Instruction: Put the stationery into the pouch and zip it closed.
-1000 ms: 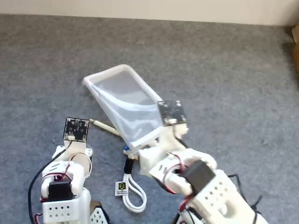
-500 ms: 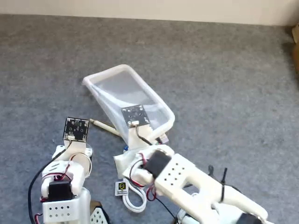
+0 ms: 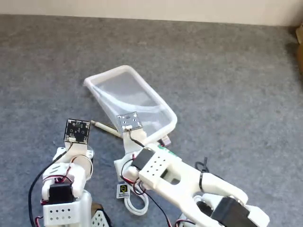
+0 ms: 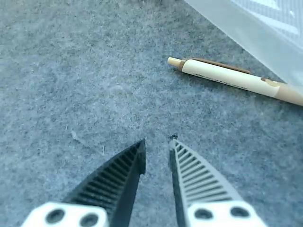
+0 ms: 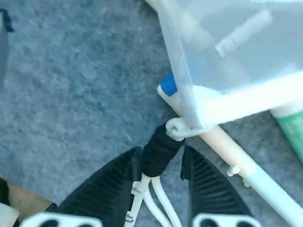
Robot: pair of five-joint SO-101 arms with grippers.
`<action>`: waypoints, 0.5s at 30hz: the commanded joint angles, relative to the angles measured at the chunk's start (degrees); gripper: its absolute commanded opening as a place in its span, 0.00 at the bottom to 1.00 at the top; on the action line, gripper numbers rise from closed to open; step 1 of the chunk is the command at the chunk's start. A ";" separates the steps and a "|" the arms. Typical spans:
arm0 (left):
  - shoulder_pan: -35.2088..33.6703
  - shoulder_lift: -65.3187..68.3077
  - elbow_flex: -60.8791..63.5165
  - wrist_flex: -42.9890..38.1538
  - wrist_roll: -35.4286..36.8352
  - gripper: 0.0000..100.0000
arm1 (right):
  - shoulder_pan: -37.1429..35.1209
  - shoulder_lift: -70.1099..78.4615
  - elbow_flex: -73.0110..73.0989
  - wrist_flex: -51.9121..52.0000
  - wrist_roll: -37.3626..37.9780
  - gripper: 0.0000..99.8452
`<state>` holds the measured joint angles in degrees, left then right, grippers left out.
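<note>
The translucent white pouch (image 3: 128, 97) lies flat on the grey carpet, its mouth rim toward the arms. A beige pen (image 3: 105, 127) lies beside its near left edge, seen close up as the pen (image 4: 236, 78) in front of my left gripper (image 4: 157, 142), which is open and empty above bare carpet. My right gripper (image 5: 161, 153) is open at the pouch's near corner (image 5: 199, 113), its fingers either side of a black sleeve (image 5: 158, 150) on a white cord loop (image 3: 136, 196). A blue-capped pen (image 5: 166, 86) and a pale pen (image 5: 227, 151) lie half under the pouch.
The cord loop carries a small tag (image 3: 123, 191). A green-tipped item (image 5: 289, 124) lies at the pouch's near right corner. The left arm (image 3: 77, 131) stands just left of the right arm (image 3: 161, 170). Open carpet (image 3: 236, 85) stretches right and behind the pouch.
The right arm has swung left and come down from the pouch's near right corner to its near left corner by the cord. The pouch's near rim now lies uncovered. The left arm is still.
</note>
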<state>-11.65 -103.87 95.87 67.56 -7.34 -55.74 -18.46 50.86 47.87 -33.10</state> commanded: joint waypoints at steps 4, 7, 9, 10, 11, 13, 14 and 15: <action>-0.66 -0.75 1.27 -0.62 0.53 0.10 | -0.22 1.63 -3.65 -2.24 -0.62 0.13; -0.66 -0.75 1.27 -0.62 0.53 0.10 | -0.22 2.51 -3.65 -2.24 -0.62 0.13; -0.66 -0.75 1.27 -0.62 0.53 0.10 | -0.22 2.95 -3.65 -2.24 -0.62 0.13; -0.66 -0.75 1.27 -0.62 0.53 0.10 | -0.22 3.12 -3.65 -2.24 -0.62 0.13; -0.66 -0.75 1.27 -0.62 0.53 0.10 | -0.22 3.30 -3.65 -2.24 -0.53 0.13; -0.66 -0.75 1.27 -0.62 0.53 0.10 | 0.40 2.86 -3.56 -1.89 -0.53 0.11; -0.66 -0.75 1.27 -0.62 0.53 0.10 | 1.01 2.59 -3.56 -1.89 -0.35 0.08; -0.66 -0.75 1.27 -0.62 0.53 0.10 | 1.71 2.15 -3.56 -1.89 -0.18 0.05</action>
<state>-11.65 -103.87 95.87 67.56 -7.34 -55.74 -15.38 50.77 46.29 -33.10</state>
